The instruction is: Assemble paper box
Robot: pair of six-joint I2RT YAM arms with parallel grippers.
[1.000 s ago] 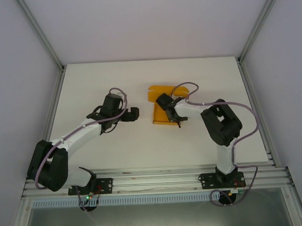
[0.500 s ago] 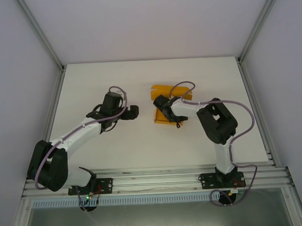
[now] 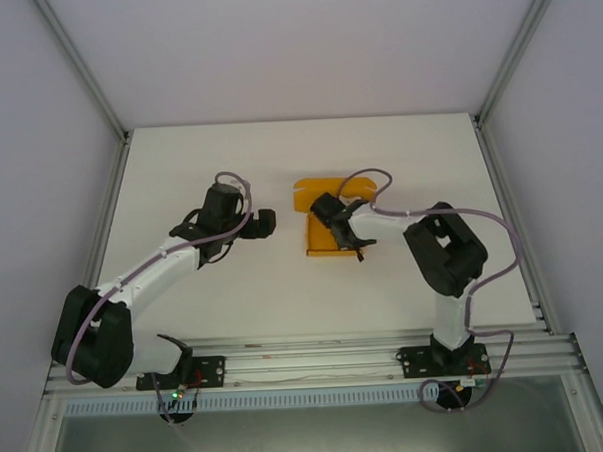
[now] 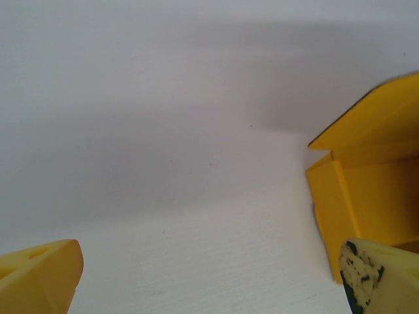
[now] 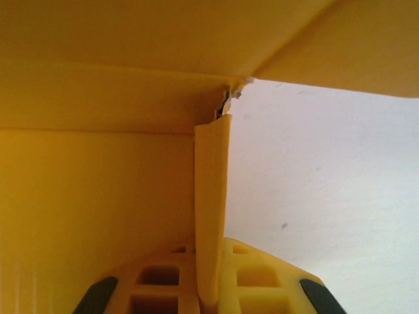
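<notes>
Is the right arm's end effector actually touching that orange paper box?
Touching. The right wrist view shows the right end effector closed on a thin upright flap of the paper box.

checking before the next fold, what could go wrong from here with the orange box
1. The right gripper pinches one thin wall of the paper box just below a corner that looks frayed; a hard pull could tear or crease the card there.
2. The left gripper stands open and apart from the box, so nothing pins it down; it may slide or lift with that pull.
</notes>
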